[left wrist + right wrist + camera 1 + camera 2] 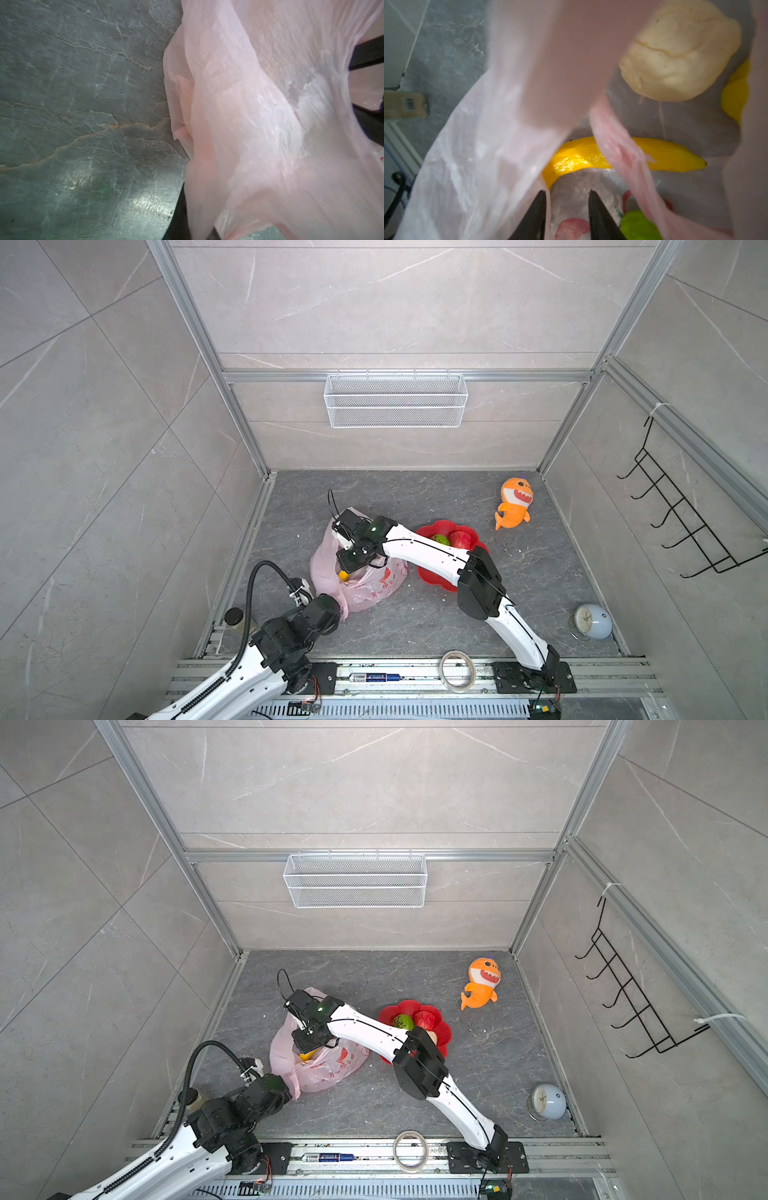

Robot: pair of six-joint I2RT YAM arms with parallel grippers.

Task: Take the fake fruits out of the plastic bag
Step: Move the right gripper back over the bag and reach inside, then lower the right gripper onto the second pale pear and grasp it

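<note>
- Right gripper (566, 192): tapered black fingers parted, inside the mouth of the thin pink plastic bag (483, 135).
- Just ahead of the fingertips: smooth, curved yellow banana (670, 155).
- Beside one finger: bright green fruit (637, 226).
- Farther ahead: matte cream-peach fruit (679, 52).
- Left gripper (340, 611): clamped on crinkled bag film.

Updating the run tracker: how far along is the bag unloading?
Done: green fruit and red fruit sit in the red dish. In hand: left gripper pinches the plastic bag; right gripper, open, is inside its mouth. Remaining inside: banana, cream fruit, yellow fruit, second green fruit.
</note>
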